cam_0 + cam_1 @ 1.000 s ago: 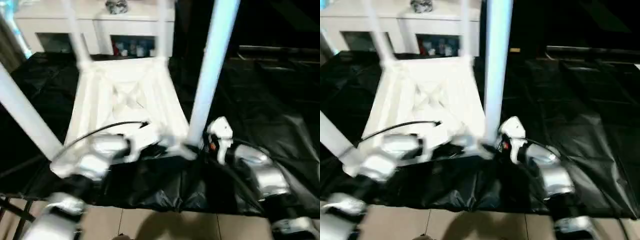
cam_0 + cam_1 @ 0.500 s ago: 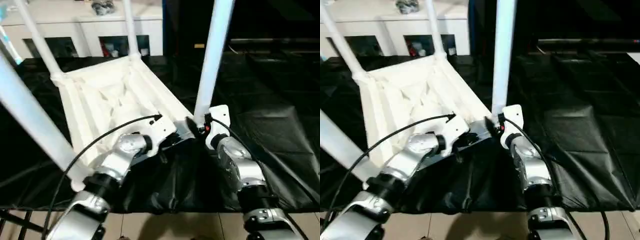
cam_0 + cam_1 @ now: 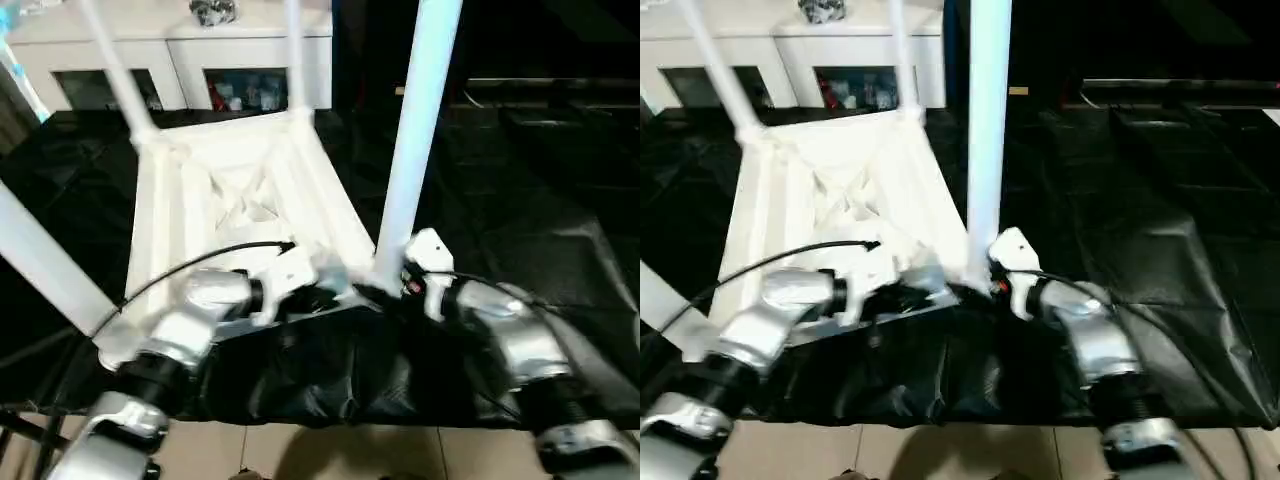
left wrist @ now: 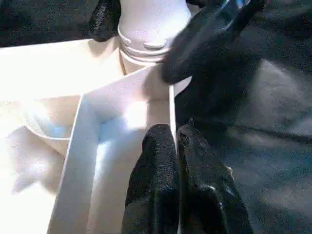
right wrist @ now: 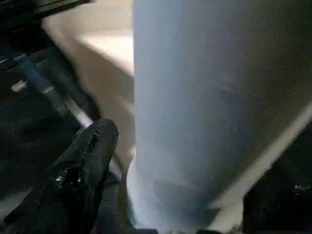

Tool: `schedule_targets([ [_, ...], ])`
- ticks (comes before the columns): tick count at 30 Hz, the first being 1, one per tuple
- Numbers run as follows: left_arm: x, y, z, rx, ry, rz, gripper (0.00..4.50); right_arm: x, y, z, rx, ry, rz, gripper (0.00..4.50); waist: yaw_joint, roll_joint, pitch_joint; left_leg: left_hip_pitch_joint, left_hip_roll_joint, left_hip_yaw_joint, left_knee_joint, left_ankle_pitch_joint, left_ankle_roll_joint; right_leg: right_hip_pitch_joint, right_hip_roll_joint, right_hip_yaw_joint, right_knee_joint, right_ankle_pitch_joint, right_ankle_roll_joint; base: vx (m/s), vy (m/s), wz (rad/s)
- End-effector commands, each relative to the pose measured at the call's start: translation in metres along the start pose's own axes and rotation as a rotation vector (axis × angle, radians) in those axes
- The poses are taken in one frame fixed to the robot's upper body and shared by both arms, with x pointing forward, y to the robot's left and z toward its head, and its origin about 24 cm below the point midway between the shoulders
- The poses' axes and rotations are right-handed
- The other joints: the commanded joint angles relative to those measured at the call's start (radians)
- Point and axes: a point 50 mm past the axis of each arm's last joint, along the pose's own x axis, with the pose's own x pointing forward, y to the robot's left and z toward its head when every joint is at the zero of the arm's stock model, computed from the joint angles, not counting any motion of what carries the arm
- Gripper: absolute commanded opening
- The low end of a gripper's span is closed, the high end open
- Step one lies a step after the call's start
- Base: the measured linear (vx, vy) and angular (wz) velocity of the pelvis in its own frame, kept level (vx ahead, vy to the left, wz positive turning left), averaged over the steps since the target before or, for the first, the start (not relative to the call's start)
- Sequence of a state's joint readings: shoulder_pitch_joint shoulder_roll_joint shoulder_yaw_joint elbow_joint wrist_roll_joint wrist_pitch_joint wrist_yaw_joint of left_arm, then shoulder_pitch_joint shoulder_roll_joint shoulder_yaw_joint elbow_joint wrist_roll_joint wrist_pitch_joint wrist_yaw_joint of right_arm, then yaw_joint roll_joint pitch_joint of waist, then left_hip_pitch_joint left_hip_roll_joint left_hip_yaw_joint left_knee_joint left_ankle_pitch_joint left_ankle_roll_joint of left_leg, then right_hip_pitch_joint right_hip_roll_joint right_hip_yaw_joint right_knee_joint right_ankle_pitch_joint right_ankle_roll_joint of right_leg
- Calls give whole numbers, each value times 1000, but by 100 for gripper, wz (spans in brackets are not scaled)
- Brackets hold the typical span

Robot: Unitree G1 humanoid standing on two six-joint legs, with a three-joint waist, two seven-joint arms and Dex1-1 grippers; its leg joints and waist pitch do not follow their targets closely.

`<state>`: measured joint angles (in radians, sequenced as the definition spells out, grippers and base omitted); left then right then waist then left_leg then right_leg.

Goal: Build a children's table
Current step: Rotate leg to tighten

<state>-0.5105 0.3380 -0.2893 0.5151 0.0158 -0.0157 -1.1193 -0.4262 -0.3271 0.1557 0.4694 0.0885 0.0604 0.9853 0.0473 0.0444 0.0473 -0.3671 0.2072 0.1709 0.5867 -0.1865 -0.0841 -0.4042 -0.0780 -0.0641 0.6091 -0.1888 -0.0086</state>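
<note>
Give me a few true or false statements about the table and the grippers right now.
1. The tabletop lies underside up on black sheeting. True.
2. No legs are fitted. False: four legs stand in the corners, the near right leg included.
3. The left gripper pinches the tabletop's rim. True.
4. The right gripper is clamped shut beside the leg. False: its fingers straddle the leg's base.

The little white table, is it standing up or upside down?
Upside down. The tabletop lies with its ribbed underside showing, and its legs point upward.
</note>
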Motion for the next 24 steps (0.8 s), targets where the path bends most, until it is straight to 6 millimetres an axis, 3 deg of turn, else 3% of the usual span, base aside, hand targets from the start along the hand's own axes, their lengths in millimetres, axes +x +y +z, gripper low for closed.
schedule_targets([
  [1,-5,0,-2,23,18,-41,0,3,10,4,-17,-5,139,343,4,-20,-64,1,19,5,-60,-162,94,57,-52,40,-66,-110,-251,0,0,0],
  [5,-13,2,-5,24,41,-60,0,1,12,4,-14,13,216,338,16,-19,-63,4,22,6,-60,-158,95,54,-55,41,-65,-133,-250,0,0,0],
  [9,-16,3,-6,27,50,-80,0,0,12,4,-13,21,250,298,18,-21,-61,6,22,5,-62,-179,74,53,-55,41,-68,-180,-238,0,0,0],
  [17,-20,2,-8,29,68,-136,0,-2,15,3,7,18,297,268,20,-19,-65,5,22,5,-60,-153,81,55,-54,40,-61,-116,-253,0,0,0],
  [20,-14,4,-6,33,69,-93,0,0,16,1,36,2,248,267,22,-20,-64,6,22,5,-61,-162,74,55,-55,40,-64,-139,-248,0,0,0],
  [24,3,8,1,14,49,5,0,11,11,-4,95,-20,31,267,23,-20,-56,8,20,4,-67,-212,45,50,-56,41,-76,-244,-218,0,0,0],
])
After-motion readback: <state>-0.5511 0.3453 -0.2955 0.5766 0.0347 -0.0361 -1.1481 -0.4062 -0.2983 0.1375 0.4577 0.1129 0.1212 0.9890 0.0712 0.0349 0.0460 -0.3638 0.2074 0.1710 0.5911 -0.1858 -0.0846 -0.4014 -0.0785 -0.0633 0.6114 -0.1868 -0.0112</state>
